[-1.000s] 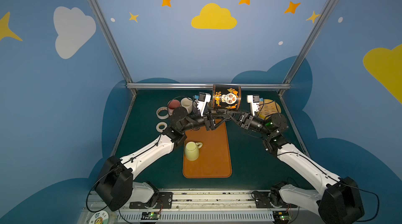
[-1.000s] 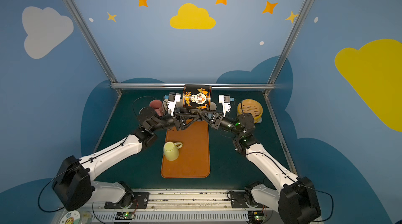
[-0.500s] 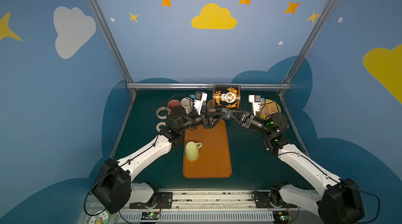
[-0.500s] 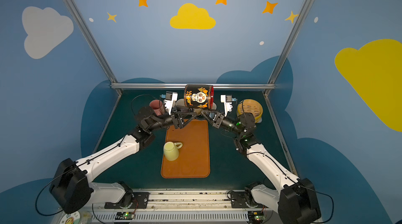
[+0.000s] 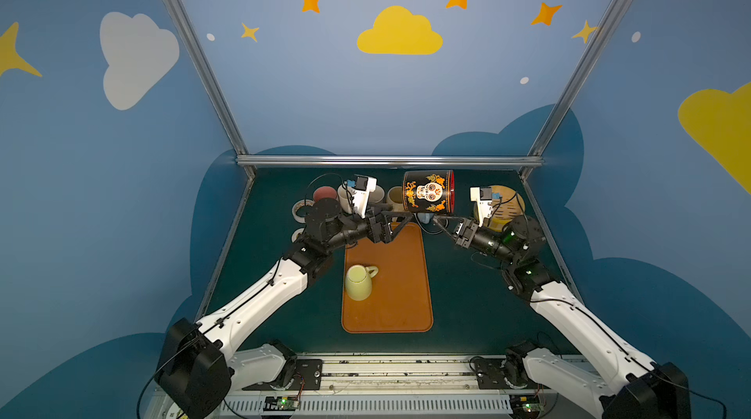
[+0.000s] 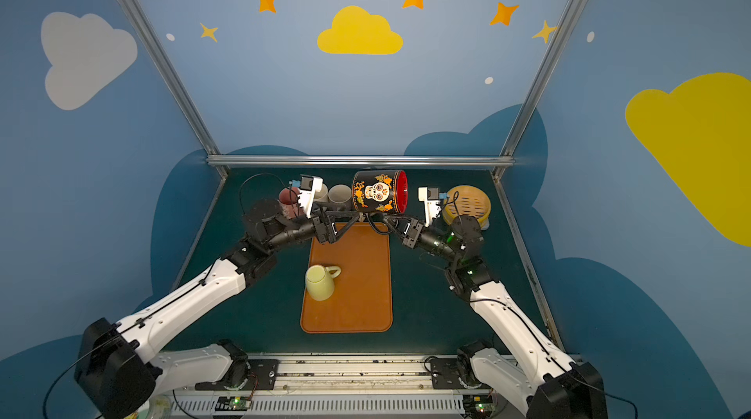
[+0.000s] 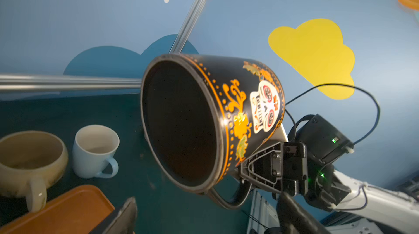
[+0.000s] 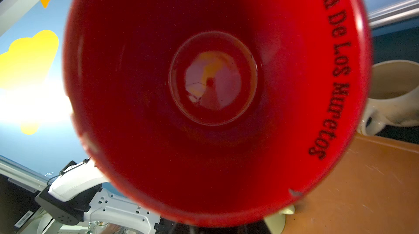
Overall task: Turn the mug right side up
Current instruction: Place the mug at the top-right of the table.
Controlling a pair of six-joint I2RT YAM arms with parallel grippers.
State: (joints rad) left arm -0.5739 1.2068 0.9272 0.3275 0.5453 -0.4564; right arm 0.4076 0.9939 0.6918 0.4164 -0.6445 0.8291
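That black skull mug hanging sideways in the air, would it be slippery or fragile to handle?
Probably slippery: the skull mug has a glossy glaze with bright highlights. Likely rigid but breakable if dropped, since it looks ceramic. Held sideways by the right tool near its handle, its bulky body may tend to swing down.

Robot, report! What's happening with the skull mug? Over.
Left gripper open, clear. Right gripper shut on skull mug, sideways in air, not upright yet. Blue cup nearby.
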